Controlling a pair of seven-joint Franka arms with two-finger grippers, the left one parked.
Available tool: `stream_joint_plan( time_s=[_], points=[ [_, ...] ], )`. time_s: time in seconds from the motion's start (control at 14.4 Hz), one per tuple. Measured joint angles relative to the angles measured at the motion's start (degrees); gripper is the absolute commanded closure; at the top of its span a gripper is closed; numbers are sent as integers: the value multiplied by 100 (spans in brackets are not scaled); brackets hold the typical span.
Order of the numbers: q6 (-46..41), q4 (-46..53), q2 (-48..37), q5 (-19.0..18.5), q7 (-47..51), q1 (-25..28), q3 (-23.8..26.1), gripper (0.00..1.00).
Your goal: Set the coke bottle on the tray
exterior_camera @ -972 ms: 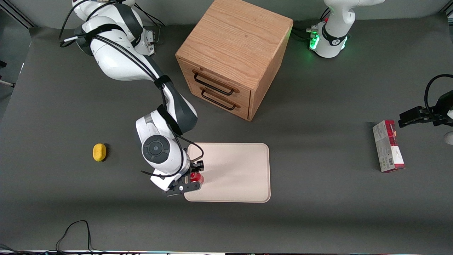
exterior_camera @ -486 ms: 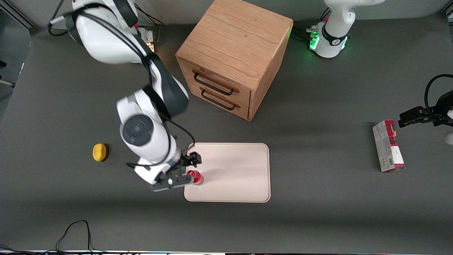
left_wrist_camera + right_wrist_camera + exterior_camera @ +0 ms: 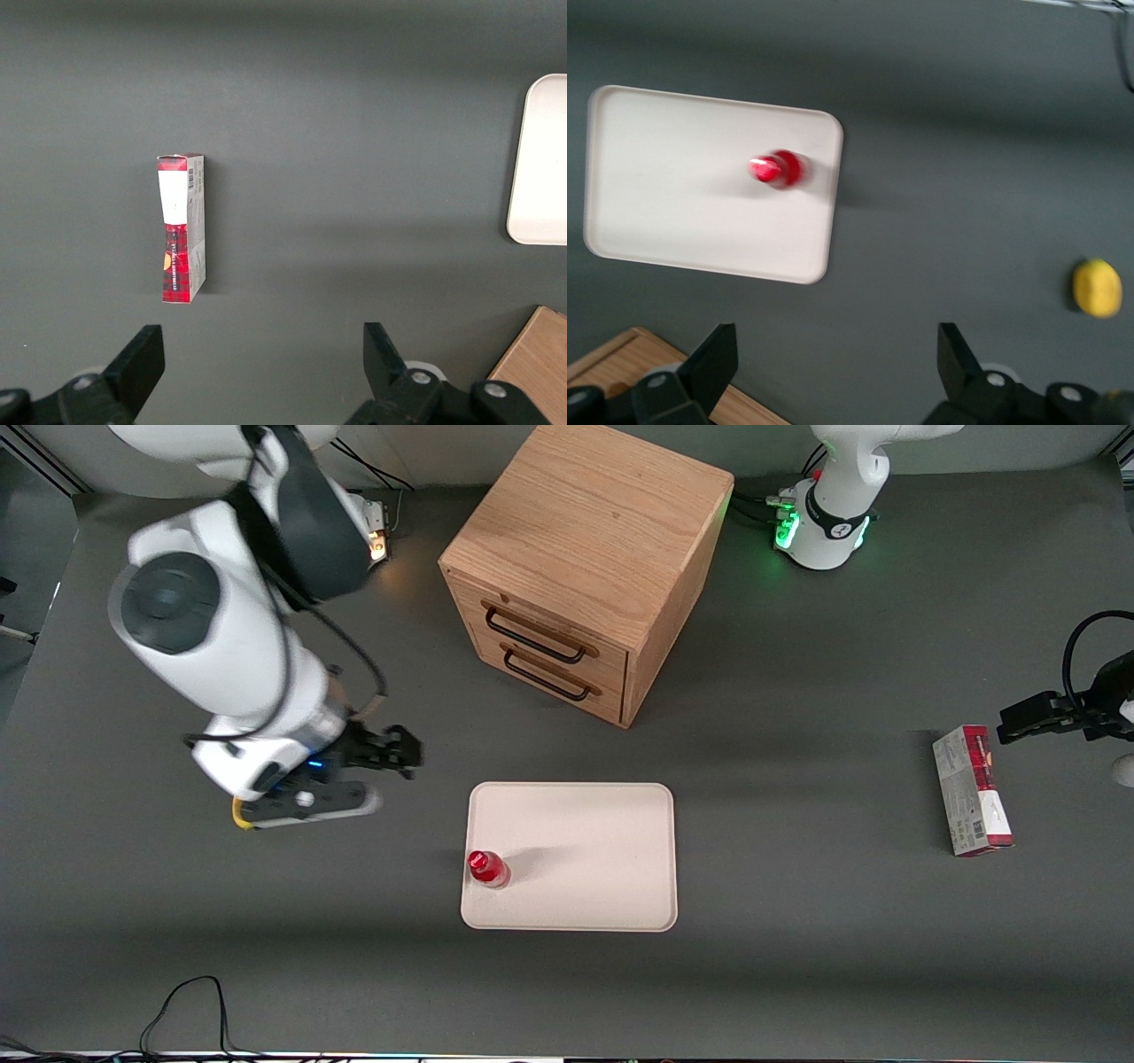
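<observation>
Standing upright near the tray's [image 3: 576,850] edge on the working arm's side, the coke bottle [image 3: 487,869] could tip if that edge is bumped; none looks imminent. The gripper [image 3: 376,771], fingers spread and empty, hangs above bare table, well apart from the bottle. A lemon [image 3: 1097,288] lies off to one side of it. Farther off: drawer cabinet [image 3: 585,567], then carton [image 3: 972,790] toward the parked arm's end. Nothing obstructs.

Front view: high, steeply downward, wide over table [image 3: 797,974]. Right wrist view: downward from raised gripper [image 3: 833,372], fingers spread, fairly high over bare table beside tray [image 3: 656,230]. Left wrist view: downward, closer, over carton [image 3: 182,227]. Tray [image 3: 602,868] shared by all three; carton [image 3: 972,790] by two.
</observation>
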Motion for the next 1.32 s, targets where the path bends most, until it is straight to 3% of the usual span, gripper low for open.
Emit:
stream_joint_plan(
  time_s=[0.56, 1.32],
  points=[
    [329, -2184, -1816, 247, -1309, -1749, -40, 0],
    [376, -2533, -2176, 247, -1864, -1868, -362, 0]
  ],
)
